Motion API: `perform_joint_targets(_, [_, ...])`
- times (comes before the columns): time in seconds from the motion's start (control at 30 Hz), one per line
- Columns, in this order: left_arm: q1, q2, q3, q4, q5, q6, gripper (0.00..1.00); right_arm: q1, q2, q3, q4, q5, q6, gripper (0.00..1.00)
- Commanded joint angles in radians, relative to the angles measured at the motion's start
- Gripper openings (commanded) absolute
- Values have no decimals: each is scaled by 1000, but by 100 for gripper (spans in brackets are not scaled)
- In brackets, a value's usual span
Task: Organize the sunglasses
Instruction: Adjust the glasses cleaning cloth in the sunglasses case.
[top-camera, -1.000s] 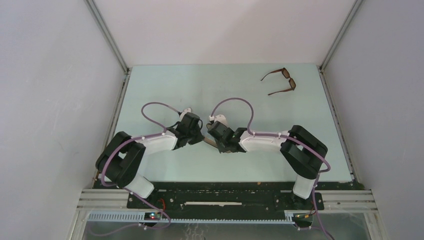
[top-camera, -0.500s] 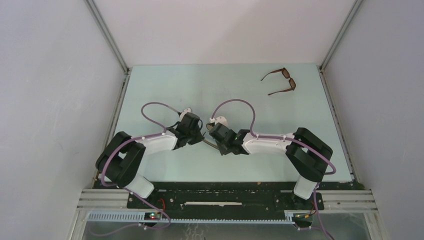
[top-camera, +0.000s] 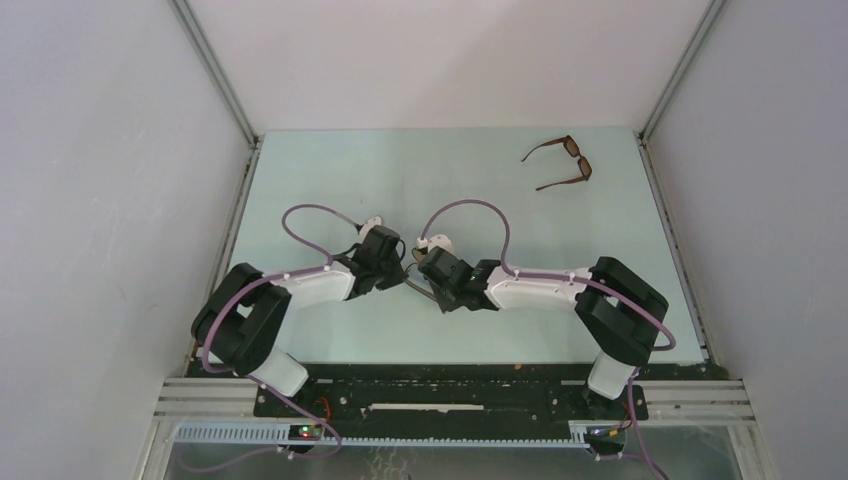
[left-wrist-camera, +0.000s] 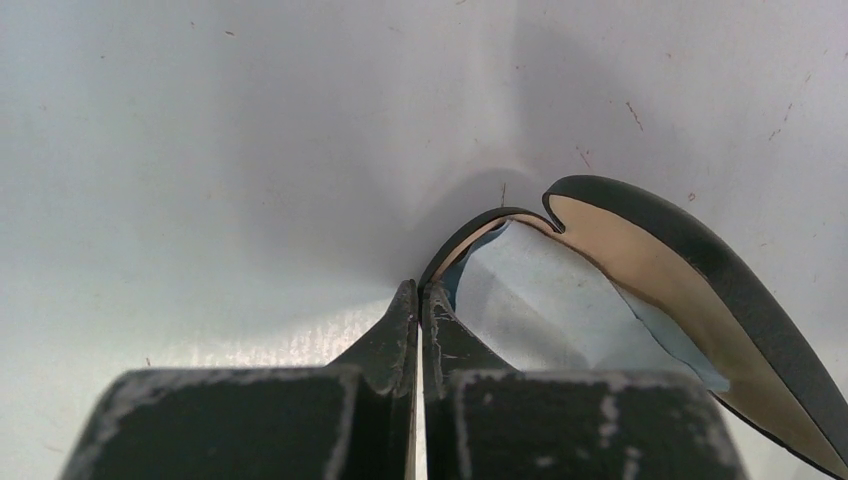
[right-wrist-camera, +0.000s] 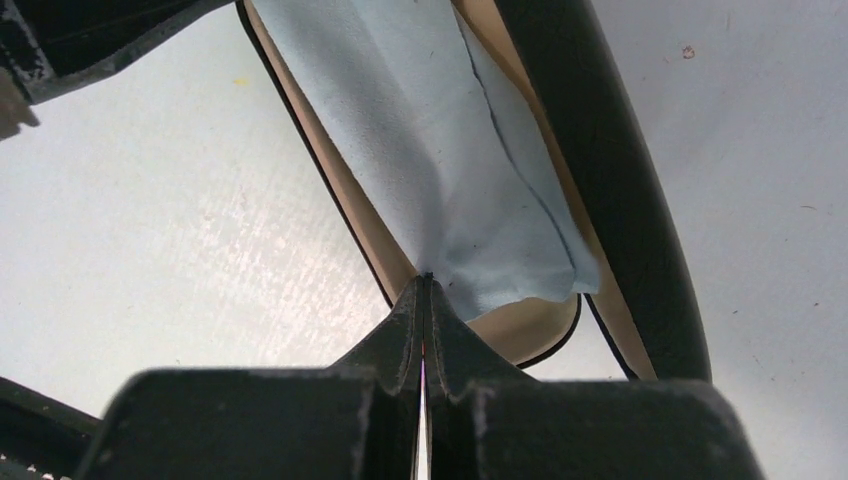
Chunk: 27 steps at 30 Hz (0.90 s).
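Sunglasses (top-camera: 562, 162) lie at the far-right corner of the table (top-camera: 320, 180), temples unfolded, well apart from both arms. We see the two arms bent inward, wrists meeting mid-table, nr the front edge.

Left tool (left-wrist-camera: 420, 292): fingers pressed fully together. The thin black edge of the case (left-wrist-camera: 690, 235) runs right into the tips, so we read it as pinched there, tho the contact itself is hard to make out from the wrist cam. The case lies open on the table, tan lining up, w/ a light blue cloth (right-wrist-camera: 440, 150) inside.

Right tool (right-wrist-camera: 424, 285): fingers closed too, w/ a fold of the cloth gathered into the tips, just above the tan lining.

From the top cam the case is mostly hidden under the wrists; only a sliver shows btwn them.
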Motion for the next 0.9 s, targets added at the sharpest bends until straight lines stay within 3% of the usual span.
perform_joint_targets(0.0, [-8, -33, 24, -39, -48, 14, 0, 17, -58, -4, -15, -27, -24, 0])
perform_joint_targets(0.13, [-9, -34, 24, -40, -53, 13, 0, 15, -64, -4, -22, -50, -12, 0])
perform_joint_targets(0.27, [-12, -31, 30, -41, -51, 13, 0, 10, -67, -4, -38, -38, 9, 26])
perform_joint_targets(0.4, [-18, -28, 38, -43, -53, 13, 0, 9, -101, -4, -47, -16, 25, 32])
perform_joint_targets(0.6, [-24, -40, 34, -53, -65, 10, 0, -9, -173, -7, -29, -18, 53, 32])
perform_joint_targets(0.87, [-44, -95, 16, -92, -100, -51, 0, -123, -300, -127, 77, -78, 198, 18])
